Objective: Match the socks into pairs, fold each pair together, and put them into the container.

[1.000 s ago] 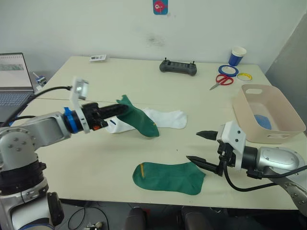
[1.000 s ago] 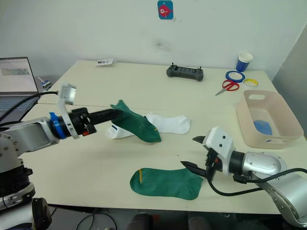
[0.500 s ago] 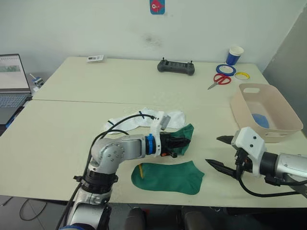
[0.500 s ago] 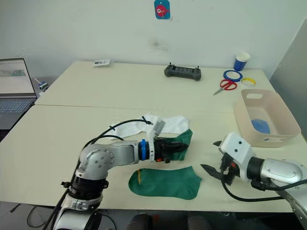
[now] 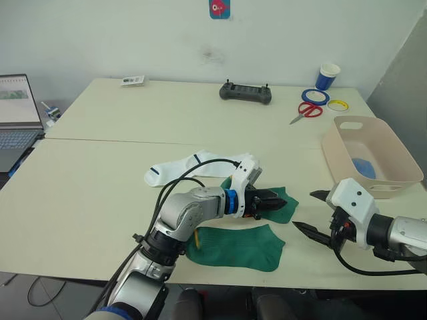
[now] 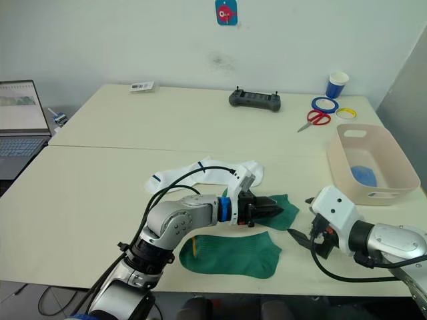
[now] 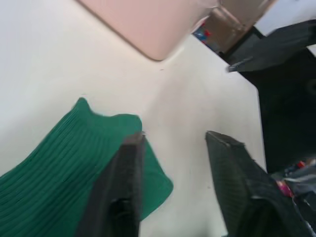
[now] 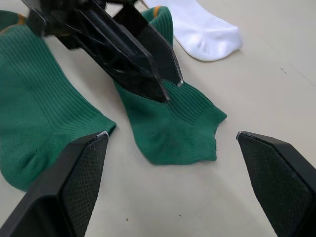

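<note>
So the left gripper (image 5: 275,202) sits spread open over a dark green ribbed ankle sock (image 5: 284,203) lying flat on the cream table (image 5: 100,193), just behind the second green sock (image 5: 237,245). Right gripper (image 5: 315,212) hovers wide open just beside them. Beige-pink plastic bin (image 5: 371,157) stands off to the right, something blue inside.

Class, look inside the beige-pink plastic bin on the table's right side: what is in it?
Inside the beige-pink rectangular plastic bin, something light blue lies on the floor, apparently folded fabric. The near wall hides part of the floor, so anything there cannot be seen.
</note>
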Motion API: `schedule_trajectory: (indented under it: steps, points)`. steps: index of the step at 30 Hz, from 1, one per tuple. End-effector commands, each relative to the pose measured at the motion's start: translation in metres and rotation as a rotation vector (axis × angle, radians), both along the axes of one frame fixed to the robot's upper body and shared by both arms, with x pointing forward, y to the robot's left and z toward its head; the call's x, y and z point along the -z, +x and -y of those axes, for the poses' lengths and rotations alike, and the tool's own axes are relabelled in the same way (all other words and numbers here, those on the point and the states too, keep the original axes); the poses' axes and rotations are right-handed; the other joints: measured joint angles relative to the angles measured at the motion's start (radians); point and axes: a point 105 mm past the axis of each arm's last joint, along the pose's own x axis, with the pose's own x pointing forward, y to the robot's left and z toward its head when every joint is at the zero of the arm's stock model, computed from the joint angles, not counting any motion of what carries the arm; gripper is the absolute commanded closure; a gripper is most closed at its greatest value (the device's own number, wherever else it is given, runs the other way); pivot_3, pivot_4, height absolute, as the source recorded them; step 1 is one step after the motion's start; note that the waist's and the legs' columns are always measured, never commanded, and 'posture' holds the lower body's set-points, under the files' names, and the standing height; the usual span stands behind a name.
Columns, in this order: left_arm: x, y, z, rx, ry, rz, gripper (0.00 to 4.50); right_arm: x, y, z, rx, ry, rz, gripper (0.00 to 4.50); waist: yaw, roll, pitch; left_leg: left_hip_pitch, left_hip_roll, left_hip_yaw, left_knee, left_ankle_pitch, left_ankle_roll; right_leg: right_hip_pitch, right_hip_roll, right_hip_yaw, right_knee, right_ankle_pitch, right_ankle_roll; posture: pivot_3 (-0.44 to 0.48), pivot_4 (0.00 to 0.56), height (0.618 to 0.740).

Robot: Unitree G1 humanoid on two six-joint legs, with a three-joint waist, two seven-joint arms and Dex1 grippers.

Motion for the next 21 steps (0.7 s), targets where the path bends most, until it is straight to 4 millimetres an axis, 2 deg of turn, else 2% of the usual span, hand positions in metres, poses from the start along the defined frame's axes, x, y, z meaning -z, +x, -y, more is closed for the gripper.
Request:
schedule_trajectory:
  steps: [1, 2, 4, 7, 11, 14, 20, 21]
  points:
    - [-0.038, -0.002, -0.028, 0.052, -0.016, 0.165, 1.04, -0.012, 0.001, 0.002, 0.010, -0.011, 0.069, 0.00, -0.002, 0.000, 0.000, 0.000, 0.001, 0.000, 0.000, 0.000, 0.000, 0.000, 0.001, 0.000, 0.000, 0.000, 0.000, 0.000, 0.150, 0.740]
    - [-0.043, -0.001, -0.038, 0.045, -0.012, 0.184, 0.71, -0.012, 0.002, 0.002, 0.012, -0.007, 0.076, 0.00, -0.002, 0.000, 0.000, 0.001, 0.001, 0.000, 0.000, 0.000, 0.000, 0.000, 0.001, 0.000, 0.001, 0.000, 0.000, 0.000, 0.150, 0.740]
    - [-0.048, 0.016, -0.065, -0.031, 0.033, 0.257, 0.11, -0.015, 0.003, -0.002, 0.005, 0.021, 0.095, 0.00, -0.001, 0.001, 0.000, 0.001, 0.001, 0.000, -0.001, 0.000, 0.000, 0.000, 0.001, 0.000, 0.001, 0.000, -0.001, 0.000, 0.150, 0.740]
    - [-0.041, 0.033, -0.101, -0.087, 0.134, 0.304, 0.05, -0.016, 0.005, -0.009, -0.010, 0.045, 0.119, 0.00, 0.000, 0.001, 0.000, 0.000, 0.001, 0.000, -0.001, 0.000, 0.000, 0.000, 0.001, 0.000, 0.000, 0.000, -0.001, 0.000, 0.150, 0.740]
    - [-0.026, 0.043, -0.129, -0.087, 0.239, 0.286, 0.05, -0.015, 0.007, -0.014, -0.025, 0.058, 0.128, 0.00, 0.001, 0.001, 0.000, 0.000, 0.001, 0.000, -0.001, 0.000, 0.000, 0.000, 0.000, 0.000, -0.002, 0.000, -0.001, 0.000, 0.150, 0.740]
    - [-0.010, 0.053, -0.133, -0.133, 0.273, 0.254, 0.05, -0.015, 0.010, -0.018, -0.024, 0.071, 0.141, 0.00, 0.006, 0.001, 0.001, -0.001, 0.001, 0.000, -0.002, 0.000, 0.000, -0.001, 0.000, -0.001, -0.002, 0.000, -0.001, 0.000, 0.150, 0.740]
    - [0.019, 0.070, -0.118, -0.144, 0.325, 0.273, 0.05, -0.012, 0.009, -0.022, -0.024, 0.082, 0.142, 0.00, 0.006, 0.001, 0.001, -0.002, 0.000, 0.000, -0.001, 0.000, 0.000, 0.000, -0.001, -0.001, -0.003, 0.000, 0.000, 0.000, 0.150, 0.740]
    - [0.020, 0.075, -0.114, -0.151, 0.328, 0.294, 0.23, -0.012, 0.009, -0.022, -0.022, 0.082, 0.142, 0.00, 0.006, 0.001, 0.001, -0.002, 0.000, 0.000, -0.001, 0.000, 0.000, -0.001, -0.001, -0.001, -0.003, 0.000, 0.000, 0.000, 0.150, 0.740]
